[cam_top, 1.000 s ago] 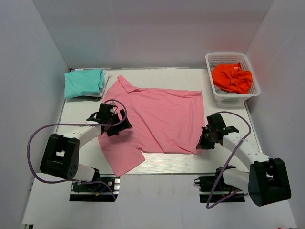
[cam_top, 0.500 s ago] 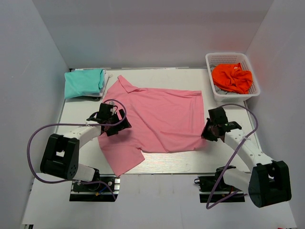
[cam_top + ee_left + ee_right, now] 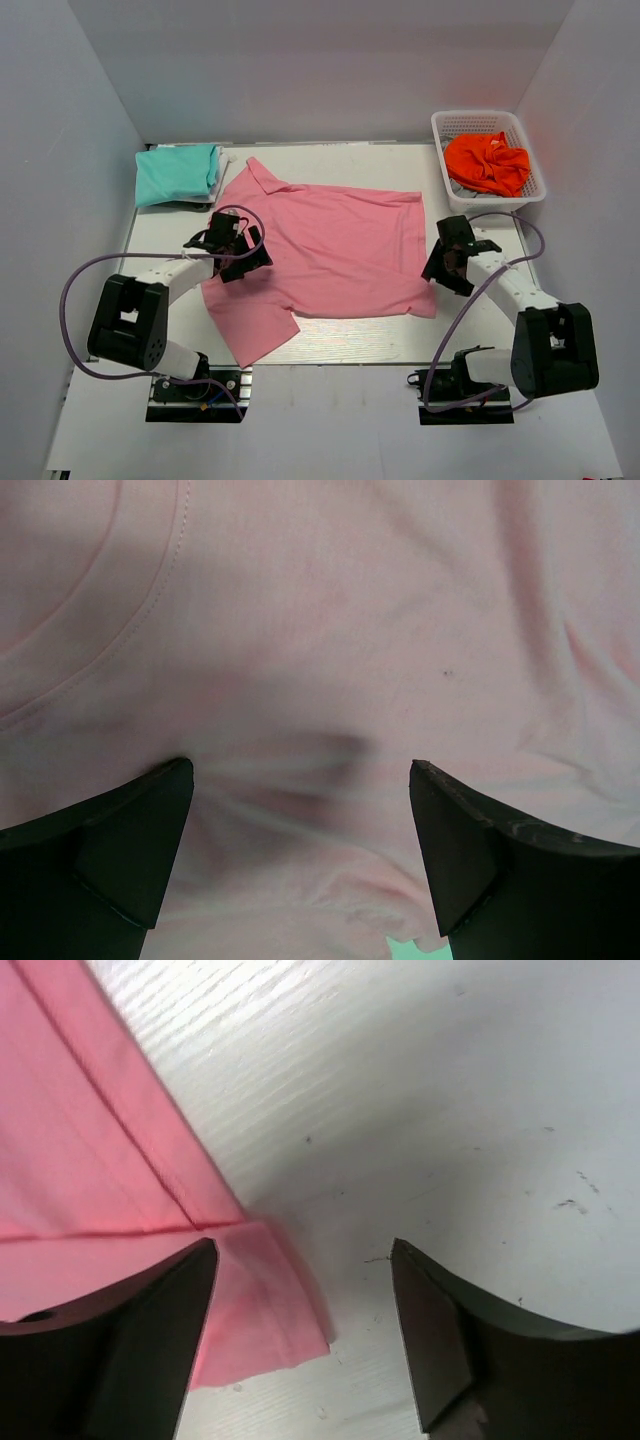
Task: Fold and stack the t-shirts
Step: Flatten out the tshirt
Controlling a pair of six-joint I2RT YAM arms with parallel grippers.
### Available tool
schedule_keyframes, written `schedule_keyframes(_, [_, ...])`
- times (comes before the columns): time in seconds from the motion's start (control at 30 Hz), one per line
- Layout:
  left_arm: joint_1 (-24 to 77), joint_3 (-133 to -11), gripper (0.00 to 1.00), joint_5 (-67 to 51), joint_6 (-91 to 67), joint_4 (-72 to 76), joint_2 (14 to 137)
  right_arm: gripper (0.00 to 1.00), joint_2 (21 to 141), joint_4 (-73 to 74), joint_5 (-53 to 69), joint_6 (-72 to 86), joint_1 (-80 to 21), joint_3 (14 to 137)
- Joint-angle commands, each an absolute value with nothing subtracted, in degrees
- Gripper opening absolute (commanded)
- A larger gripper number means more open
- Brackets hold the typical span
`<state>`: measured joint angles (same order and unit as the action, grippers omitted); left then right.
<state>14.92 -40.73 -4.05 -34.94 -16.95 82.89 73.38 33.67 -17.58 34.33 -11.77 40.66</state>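
From above, the pink t-shirt [image 3: 340, 250] lies spread across the middle of the table [image 3: 470, 205], the folded teal t-shirt [image 3: 175, 172] at its far left corner. The wrist views show the jaws up close. The left gripper [image 3: 300, 770] gapes over puckered pink cloth, and the right gripper [image 3: 302, 1250] stands open, the shirt's hem corner loose between.

pink t-shirt [image 3: 340, 250]: soft matt cloth; table [image 3: 450, 1080]: white, matt, finely ridged; basket [image 3: 495, 204]: white plastic lattice
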Motion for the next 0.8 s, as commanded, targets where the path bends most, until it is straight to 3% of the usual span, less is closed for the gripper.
schedule_keyframes(0.0, [14.8,-41.0,1.0,-1.6,-33.7,-20.0,84.6,0.8,71.3,36.7,-23.8,33.9,-10.9,44.7])
schedule_keyframes(0.1, [14.8,-41.6,1.0,-2.7,-33.7,-20.7,84.0,0.9,67.0,38.8,-20.8,32.6,-10.8,44.7])
schedule_keyframes(0.27, [14.8,-41.6,1.0,-3.9,-33.7,-20.7,82.4,0.9,62.7,39.6,-5.2,33.2,-11.0,39.5])
schedule_keyframes(0.37, [14.8,-41.6,1.0,-4.5,-34.2,-20.7,81.0,0.9,59.9,29.3,10.6,33.5,-11.0,33.4])
schedule_keyframes(0.53, [14.8,-40.4,1.0,-3.2,-34.7,-20.7,80.5,0.9,63.0,24.0,9.1,35.9,-11.1,30.9])
schedule_keyframes(0.77, [14.8,-39.2,1.0,-1.6,-36.3,-21.2,80.5,0.9,61.9,29.0,3.6,41.7,-10.6,25.8])
